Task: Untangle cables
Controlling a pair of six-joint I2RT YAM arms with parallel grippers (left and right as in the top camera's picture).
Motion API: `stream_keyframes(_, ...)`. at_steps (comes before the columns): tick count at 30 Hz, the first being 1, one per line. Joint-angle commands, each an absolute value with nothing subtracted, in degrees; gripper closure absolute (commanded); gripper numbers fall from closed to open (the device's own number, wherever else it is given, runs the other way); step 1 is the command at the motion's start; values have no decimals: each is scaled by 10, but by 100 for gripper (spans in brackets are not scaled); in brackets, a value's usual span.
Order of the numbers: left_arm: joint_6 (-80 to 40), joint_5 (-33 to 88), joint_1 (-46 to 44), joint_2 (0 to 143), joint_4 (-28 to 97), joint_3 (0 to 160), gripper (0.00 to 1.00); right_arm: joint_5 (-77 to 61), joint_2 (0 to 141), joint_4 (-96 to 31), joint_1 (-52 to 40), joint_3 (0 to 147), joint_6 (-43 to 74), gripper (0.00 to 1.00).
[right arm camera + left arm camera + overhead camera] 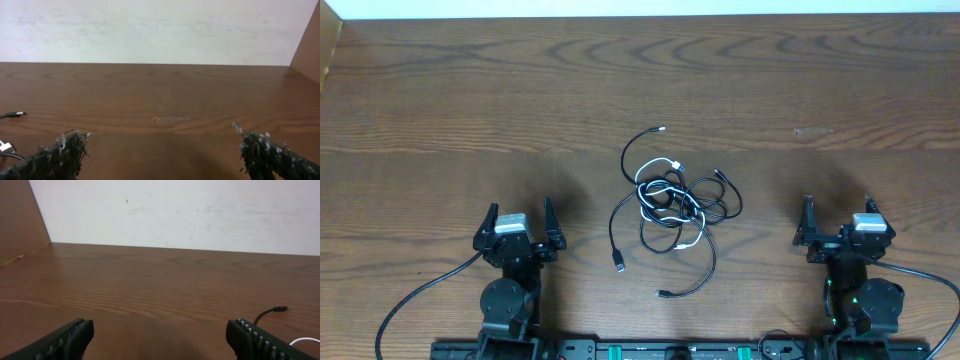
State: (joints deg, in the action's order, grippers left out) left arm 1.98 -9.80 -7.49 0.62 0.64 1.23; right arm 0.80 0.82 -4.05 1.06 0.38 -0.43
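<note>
Lying in a loose knot near the middle of the brown wood-grain surface (440, 100), the cables (675, 205) are several thin black cords looped over one another, with one white cord (692, 240) threaded through the loops. Four black ends trail free of the knot. One plug (662, 129) reaches toward the far edge, a second plug (619, 266) lies on the near left, a third plug (662, 293) lies nearest the arms, and a fourth lies on the right.

The bundle sits between the two arms and touches neither. The left fingers (549, 222) are spread wide and hold nothing, well apart from the knot. In the left wrist view, a black plug tip (280, 309) and a bit of white cord (305, 341) show just past the right-hand finger. The right fingers (807, 222) are also spread wide and empty. Up close they look rough, flecked with pale bits (272, 157). A pale wall (200, 210) rises behind the surface's far edge.
</note>
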Motion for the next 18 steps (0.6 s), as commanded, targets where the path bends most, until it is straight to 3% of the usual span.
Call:
stream_keyframes(1,27,-105,-72,2,21,3,11,5,3,-43,15,3,4,1)
stream_keyframes(18,-1,-95,-72,37,96,72,10,5,3,-43,15,3,4,1)
